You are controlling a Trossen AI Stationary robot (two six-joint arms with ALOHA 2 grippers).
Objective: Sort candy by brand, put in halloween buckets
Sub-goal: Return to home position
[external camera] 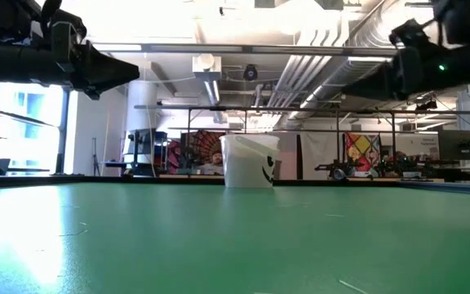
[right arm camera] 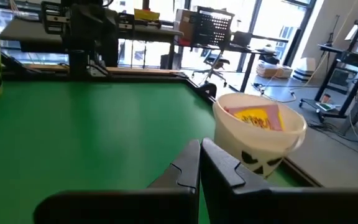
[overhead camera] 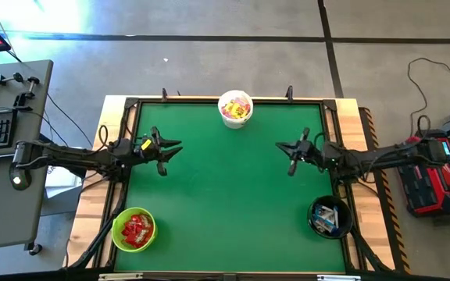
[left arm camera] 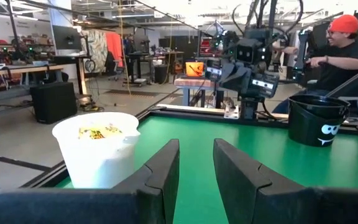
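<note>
Since the left gripper (left arm camera: pixel 196 146) hangs with its fingers apart and nothing between them, and the right gripper (right arm camera: pixel 199 144) has its fingers pressed together on nothing, neither arm seems to carry anything that could drop on the way home. Both hover above the green mat (overhead camera: pixel 233 195), one to each side of the white bucket (overhead camera: pixel 220 109) and a little nearer the front edge than it, well apart from its rim. I would draw each arm back toward its own base, away from the white bucket, keeping the height it has so the fingers never dip to rim level. The yellow packets (right arm camera: pixel 257 117) sit inside the white bucket. Diagonally off from it, at the front corner on the left arm's side, the lime green bucket (overhead camera: pixel 116 230) holds the red packets (overhead camera: pixel 137 229), and at the opposite front corner the black bucket (overhead camera: pixel 312 215) holds the white-and-blue bars (overhead camera: pixel 328 218). Each front bucket lies near an arm's line of retreat, so a slow, level pull looks safest
</note>
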